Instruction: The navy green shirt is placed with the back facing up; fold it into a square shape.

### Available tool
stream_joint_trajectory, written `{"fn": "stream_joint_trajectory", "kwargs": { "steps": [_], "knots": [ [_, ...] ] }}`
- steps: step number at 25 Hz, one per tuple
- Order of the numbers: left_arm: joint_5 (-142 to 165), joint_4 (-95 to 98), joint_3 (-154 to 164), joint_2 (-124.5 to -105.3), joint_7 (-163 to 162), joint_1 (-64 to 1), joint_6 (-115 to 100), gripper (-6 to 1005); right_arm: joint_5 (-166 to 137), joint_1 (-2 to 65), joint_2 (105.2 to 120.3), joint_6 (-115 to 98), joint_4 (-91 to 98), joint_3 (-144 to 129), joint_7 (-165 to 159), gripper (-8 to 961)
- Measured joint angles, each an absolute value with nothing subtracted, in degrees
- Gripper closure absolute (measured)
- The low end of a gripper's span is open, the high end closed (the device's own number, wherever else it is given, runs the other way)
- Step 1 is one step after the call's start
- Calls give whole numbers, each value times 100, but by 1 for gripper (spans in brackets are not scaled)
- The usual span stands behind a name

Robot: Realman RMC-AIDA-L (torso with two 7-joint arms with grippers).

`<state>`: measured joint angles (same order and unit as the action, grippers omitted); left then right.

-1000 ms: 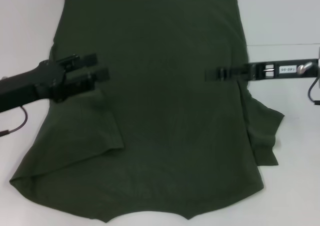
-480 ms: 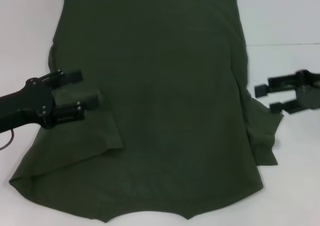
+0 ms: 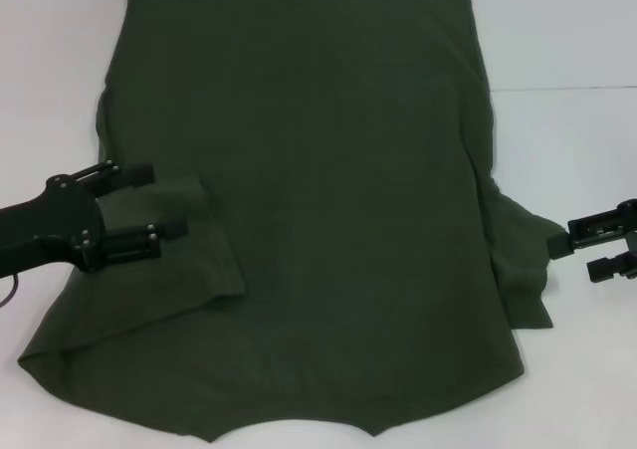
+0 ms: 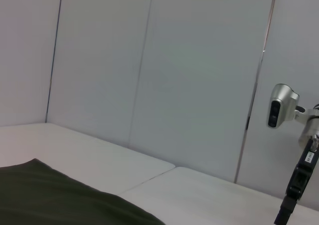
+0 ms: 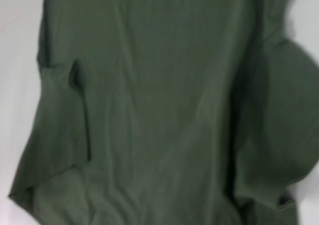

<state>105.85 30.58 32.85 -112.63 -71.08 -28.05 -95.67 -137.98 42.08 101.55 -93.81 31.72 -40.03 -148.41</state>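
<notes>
head view: one shirt (image 3: 318, 190), two open tools.

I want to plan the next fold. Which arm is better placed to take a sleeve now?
Probably left. The left pincer is open directly over the folded sleeve of the dark olive-green soft fabric shirt. The right pincer, also open, sits just beside its sleeve's edge.

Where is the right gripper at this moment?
In the head view the black right gripper is at the right edge, fingers open, tips beside the sleeve of the dark olive-green soft-fabric shirt spread on the white table.
</notes>
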Motion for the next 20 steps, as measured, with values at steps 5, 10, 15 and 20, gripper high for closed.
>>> {"fn": "stream_joint_trajectory", "kwargs": {
  "steps": [5,10,15,20],
  "knots": [
    [10590,3030,3277,-11298,-7108,-2814,-9424,75,-13835,4190,10206,-9103,3092,-4056,-14647,28],
    [10578,3017,3269,-11352,-7108,-2841,-9408,76,-13842,4234,10261,-8792,2826,-4060,-14428,28],
    [10560,3015,3272,-11377,-7121,-2855,-9339,76,-13846,4250,10292,-8537,2672,-4119,-14340,28],
    [10564,3015,3283,-11405,-7138,-2885,-9296,76,-13850,4263,10358,-8370,2633,-4195,-14328,28]
  ]
}}
